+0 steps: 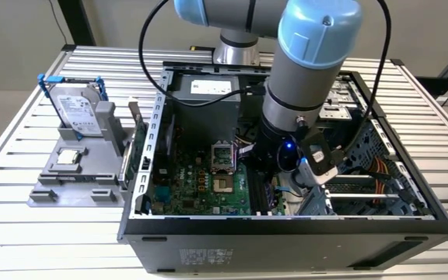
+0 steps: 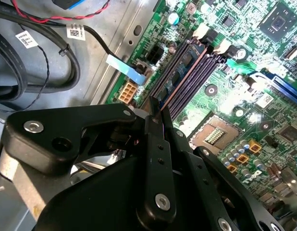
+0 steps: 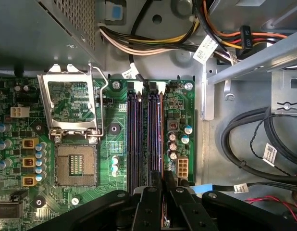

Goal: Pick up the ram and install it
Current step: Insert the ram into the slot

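Observation:
The ram (image 2: 179, 72) is a thin stick standing on edge in the memory slot nearest the motherboard's (image 3: 76, 115) edge. In the first wrist view the ram (image 3: 161, 139) shows as a narrow line beside the other dark slots (image 3: 139, 139). My gripper (image 2: 156, 109) sits low over the middle of that stick, and its black fingers (image 3: 152, 202) are drawn in tight on either side of it. From the first wrist view the gripper (image 3: 164, 182) lines up with that slot. In the exterior view the arm's wrist (image 1: 286, 146) reaches down inside the open computer case (image 1: 286, 221).
Cable bundles (image 3: 244, 144) and a metal drive bracket (image 3: 254, 62) lie close beside the slots. The open processor socket (image 3: 74, 163) is on the slots' other side. Left of the case in the exterior view, a grey fixture (image 1: 72, 181) holds a hard drive (image 1: 76, 111).

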Controlling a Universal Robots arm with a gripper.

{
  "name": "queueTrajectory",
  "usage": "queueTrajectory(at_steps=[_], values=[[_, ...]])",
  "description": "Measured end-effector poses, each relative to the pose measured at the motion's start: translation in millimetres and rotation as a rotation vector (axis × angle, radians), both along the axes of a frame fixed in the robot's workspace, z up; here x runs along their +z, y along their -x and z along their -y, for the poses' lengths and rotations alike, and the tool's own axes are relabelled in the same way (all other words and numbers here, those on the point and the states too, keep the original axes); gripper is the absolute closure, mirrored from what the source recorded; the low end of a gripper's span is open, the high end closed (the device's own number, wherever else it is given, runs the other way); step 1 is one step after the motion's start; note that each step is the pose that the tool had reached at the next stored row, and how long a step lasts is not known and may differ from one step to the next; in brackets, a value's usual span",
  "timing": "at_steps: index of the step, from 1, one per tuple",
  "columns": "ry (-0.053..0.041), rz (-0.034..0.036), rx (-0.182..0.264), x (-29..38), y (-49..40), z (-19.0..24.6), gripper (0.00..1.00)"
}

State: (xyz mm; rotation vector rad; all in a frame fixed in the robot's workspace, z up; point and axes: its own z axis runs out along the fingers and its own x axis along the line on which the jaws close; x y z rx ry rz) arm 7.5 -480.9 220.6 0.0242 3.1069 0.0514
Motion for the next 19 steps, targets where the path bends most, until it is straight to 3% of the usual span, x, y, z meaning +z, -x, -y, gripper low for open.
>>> queueTrajectory(at_steps=[6,12,19], values=[[-0.0085,-0.0003,-0.001,-0.5,0.0,1.4,1.00],[-0.0237,0.0000,-0.004,-3.2,-0.1,2.7,1.00],[-0.0286,-0.0002,-0.006,-5.0,0.0,3.2,1.00]])
